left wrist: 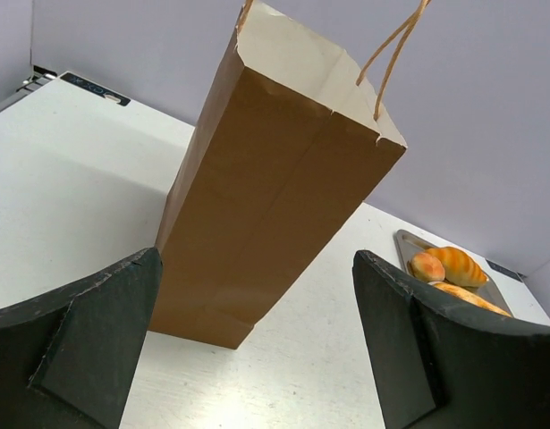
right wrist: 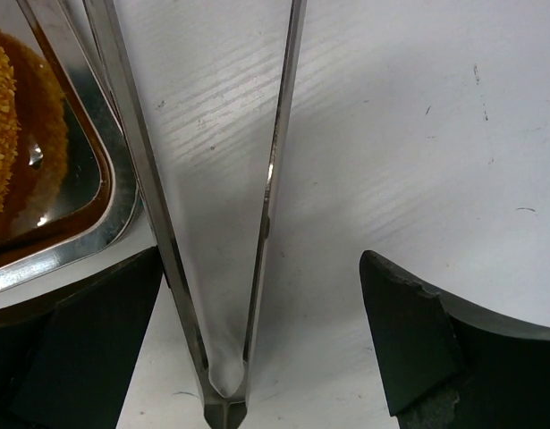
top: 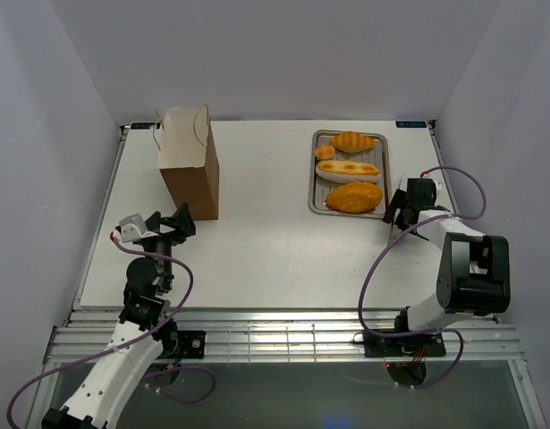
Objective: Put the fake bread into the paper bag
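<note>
Your left gripper (top: 178, 222) sits at the near left of the table (top: 257, 250) with its fingers (left wrist: 78, 349) spread wide and nothing between them. The paper bag (top: 190, 161) stands upright just beyond it on the far left, mouth up and string handles at the top. In the left wrist view the bag's lower part (left wrist: 275, 179) is framed between the two fingers, but it is ahead of the tips and not touching them.

All the fake bread lies on the steel tray (top: 316, 179) at the far right, well apart from the bag. From far to near you have the croissant (top: 353, 140), the small bun (top: 325, 152) at its left, the baguette (top: 348, 168), and the big oval loaf (top: 353, 197).

Your right gripper (top: 401, 210) is just off the tray's near right corner, fingers (right wrist: 427, 340) also spread and holding nothing. In the right wrist view the gap between them frames the silver tongs (right wrist: 267, 223) lying on the table, hinge end nearest the camera. The oval loaf (right wrist: 2, 152) lies left of that gap, inside the tray rim (right wrist: 122, 197) and outside the fingers. You cannot tell whether the left finger touches the nearer tong arm.
</note>
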`<state>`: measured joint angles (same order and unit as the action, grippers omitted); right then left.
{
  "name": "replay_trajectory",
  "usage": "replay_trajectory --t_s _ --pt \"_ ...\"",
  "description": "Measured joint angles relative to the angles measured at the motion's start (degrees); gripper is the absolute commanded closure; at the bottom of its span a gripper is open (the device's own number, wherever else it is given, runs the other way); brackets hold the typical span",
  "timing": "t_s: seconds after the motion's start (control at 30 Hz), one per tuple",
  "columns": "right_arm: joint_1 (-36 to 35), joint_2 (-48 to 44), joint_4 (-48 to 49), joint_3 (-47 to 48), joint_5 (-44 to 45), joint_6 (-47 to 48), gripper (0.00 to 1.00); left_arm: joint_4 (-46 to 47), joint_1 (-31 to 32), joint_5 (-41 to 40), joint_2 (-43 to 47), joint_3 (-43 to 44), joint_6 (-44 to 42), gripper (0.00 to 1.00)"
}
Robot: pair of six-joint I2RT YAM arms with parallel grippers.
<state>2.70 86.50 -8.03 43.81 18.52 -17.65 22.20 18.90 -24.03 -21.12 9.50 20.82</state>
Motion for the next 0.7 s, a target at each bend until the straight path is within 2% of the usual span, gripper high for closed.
replay_trajectory --t_s 0.3,0.4,0.43,0.5,0.7 --pt "2.1 2.54 -0.31 0.26 -1.7 0.02 0.15 -7.93 0.0 -2.19 -1.18 6.36 6.29 0.02" --pt "2.08 2.95 -0.31 0.66 -1.36 0.0 0.26 -14.91 0.02 -5.79 -3.72 11.06 12.22 0.02" --pt "2.1 3.04 -0.24 0.7 -1.16 -0.04 0.36 -17.51 0.02 -6.82 -4.98 13.09 13.81 0.02" --pt "2.1 3.13 -0.15 0.72 -0.94 -0.04 0.46 -22.14 0.02 -7.37 -7.56 17.14 15.47 0.02" --pt "2.12 3.15 -0.17 0.76 -0.7 0.04 0.54 -30.58 0.04 -5.73 -12.26 24.72 15.63 0.02"
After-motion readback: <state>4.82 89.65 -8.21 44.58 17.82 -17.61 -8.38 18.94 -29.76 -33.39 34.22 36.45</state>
